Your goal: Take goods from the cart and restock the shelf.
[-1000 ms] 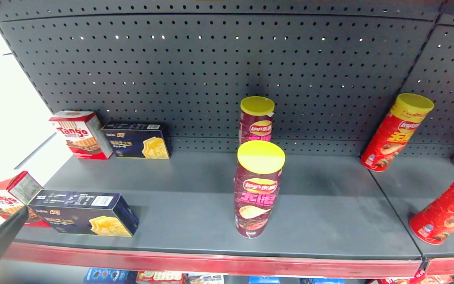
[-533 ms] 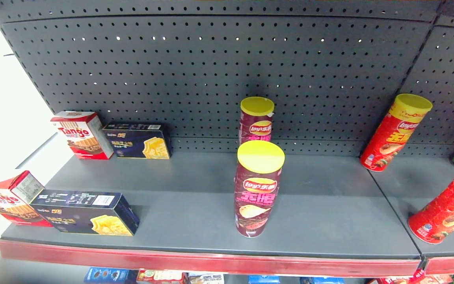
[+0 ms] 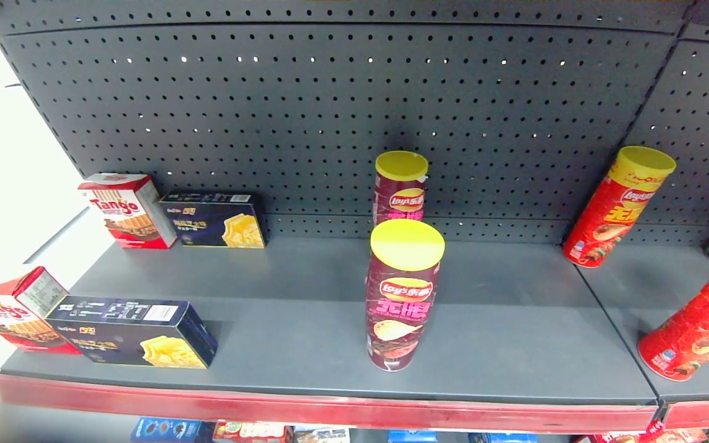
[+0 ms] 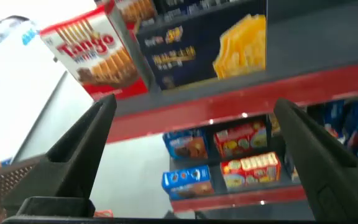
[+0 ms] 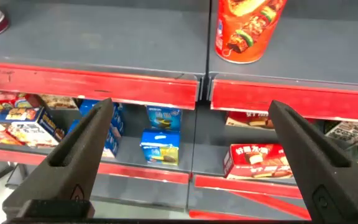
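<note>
Shelf (image 3: 305, 289) holds boxes (image 3: 133, 332) and cans (image 3: 400, 295); left claw (image 4: 194, 106) gapes empty.

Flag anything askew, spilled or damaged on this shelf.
Nothing is spilled or damaged. The rear red can and front red can appear to lean right in the head view, unlike the upright front maroon can. The right wrist view shows the front one's base flat on the shelf, so the lean may be the camera's.

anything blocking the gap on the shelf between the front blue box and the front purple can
Nothing visible does. The shelf lies bare between the front blue box and the front purple can, and the gap is open at the red front lip.
</note>
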Motion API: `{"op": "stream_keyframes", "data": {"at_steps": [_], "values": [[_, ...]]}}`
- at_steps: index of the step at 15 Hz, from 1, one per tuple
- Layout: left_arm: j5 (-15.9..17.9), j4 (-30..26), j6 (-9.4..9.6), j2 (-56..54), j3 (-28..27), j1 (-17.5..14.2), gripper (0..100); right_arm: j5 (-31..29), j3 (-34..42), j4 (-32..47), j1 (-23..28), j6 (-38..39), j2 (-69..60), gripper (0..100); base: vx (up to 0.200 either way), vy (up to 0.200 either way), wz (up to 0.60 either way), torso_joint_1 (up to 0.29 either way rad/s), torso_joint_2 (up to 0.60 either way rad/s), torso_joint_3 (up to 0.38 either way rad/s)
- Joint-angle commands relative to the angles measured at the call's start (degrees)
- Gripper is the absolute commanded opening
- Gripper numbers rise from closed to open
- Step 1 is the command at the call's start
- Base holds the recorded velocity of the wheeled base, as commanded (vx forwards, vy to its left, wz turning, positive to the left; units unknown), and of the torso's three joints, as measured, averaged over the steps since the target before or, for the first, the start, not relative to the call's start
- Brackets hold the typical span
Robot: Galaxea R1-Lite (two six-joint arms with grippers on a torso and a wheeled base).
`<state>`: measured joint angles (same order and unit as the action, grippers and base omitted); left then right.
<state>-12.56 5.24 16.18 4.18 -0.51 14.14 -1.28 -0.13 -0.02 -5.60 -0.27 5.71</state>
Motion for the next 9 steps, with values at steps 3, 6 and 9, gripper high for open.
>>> {"op": "stream_keyframes", "data": {"at_steps": [3, 6, 9], "values": [[-0.36, -1.29, -0.71, 0.13, 0.51, 0.01, 100, 0.05, 0.13, -0.06, 0.06, -0.08, 0.01, 100, 0.0, 0.0, 0.0, 0.0, 0.0, 0.0], [-0.1, -1.46, -1.59, 0.13, 0.51, 0.27, 100, 0.05, 0.13, -0.06, -0.03, -0.08, 0.01, 100, 0.0, 0.0, 0.0, 0.0, 0.0, 0.0], [13.0, -3.31, -7.3, -0.23, -0.02, 4.23, 100, 0.05, 0.13, -0.06, -0.03, 0.0, 0.01, 100, 0.0, 0.0, 0.0, 0.0, 0.0, 0.0]]}}
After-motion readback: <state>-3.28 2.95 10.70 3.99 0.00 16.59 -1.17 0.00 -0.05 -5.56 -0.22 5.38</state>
